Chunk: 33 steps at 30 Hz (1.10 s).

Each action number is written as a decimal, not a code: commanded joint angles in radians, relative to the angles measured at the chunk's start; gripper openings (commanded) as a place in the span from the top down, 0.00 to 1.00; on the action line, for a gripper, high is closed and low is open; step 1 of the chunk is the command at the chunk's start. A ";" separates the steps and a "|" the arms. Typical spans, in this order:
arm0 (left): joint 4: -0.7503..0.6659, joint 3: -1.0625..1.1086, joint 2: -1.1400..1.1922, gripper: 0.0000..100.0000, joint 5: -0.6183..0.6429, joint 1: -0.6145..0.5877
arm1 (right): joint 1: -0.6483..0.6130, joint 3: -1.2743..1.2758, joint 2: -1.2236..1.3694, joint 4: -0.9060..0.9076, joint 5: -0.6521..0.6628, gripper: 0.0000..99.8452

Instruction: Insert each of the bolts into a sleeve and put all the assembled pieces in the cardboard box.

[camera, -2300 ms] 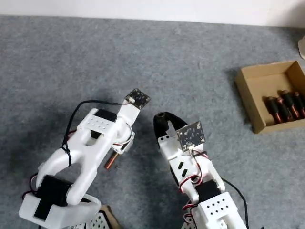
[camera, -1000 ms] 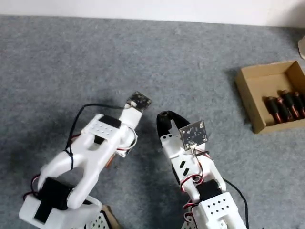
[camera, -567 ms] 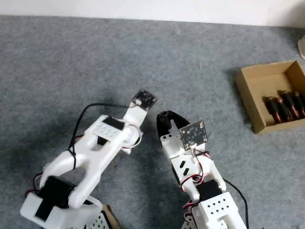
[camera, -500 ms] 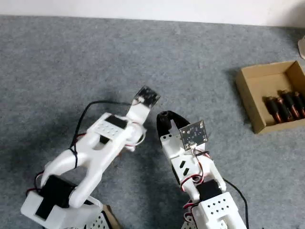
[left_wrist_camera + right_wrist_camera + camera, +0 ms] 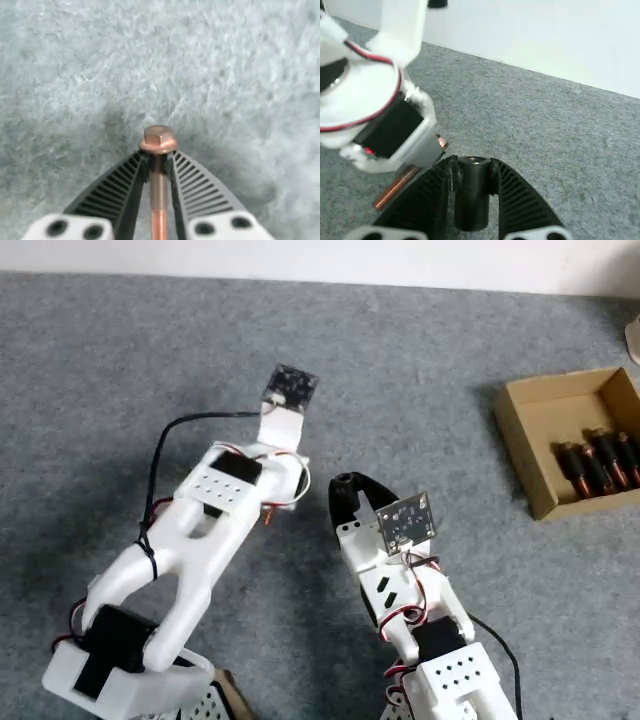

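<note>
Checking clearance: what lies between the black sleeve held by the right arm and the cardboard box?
High view: only bare grey carpet between the black cylindrical sleeve and the brown cardboard box.

The bolt (image 5: 158, 175) is copper-toned metal with a soft sheen: smooth along the shank, finely threaded at the far end. The left gripper (image 5: 158, 154) has matt black plastic jaws, ribbed on their faces, and the right gripper (image 5: 471, 162) is built the same. The sleeve (image 5: 471, 192) is a smooth, matt black tube. The carpet (image 5: 400, 370) is grey cloth, fuzzy and rough. The cardboard box (image 5: 565, 405) is plain brown paperboard, dull and uncoated. The assembled pieces (image 5: 598, 462) in it pair black with copper metal. The left arm's shell (image 5: 200, 540) is smooth white plastic, faintly glossy.
</note>
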 commanded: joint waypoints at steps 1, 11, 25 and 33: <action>-0.084 -0.058 -0.021 1.00 0.063 0.007 | 0.010 0.128 -0.012 -0.001 -0.012 0.99; -0.523 0.271 -0.286 1.00 0.094 0.038 | 0.008 0.128 -0.013 -0.039 -0.063 0.99; -0.574 0.328 -0.585 1.00 0.094 0.030 | 0.008 0.131 -0.015 -0.091 -0.089 0.99; -0.568 0.331 -0.697 1.00 0.094 0.031 | -0.022 0.131 -0.015 -0.165 -0.089 0.99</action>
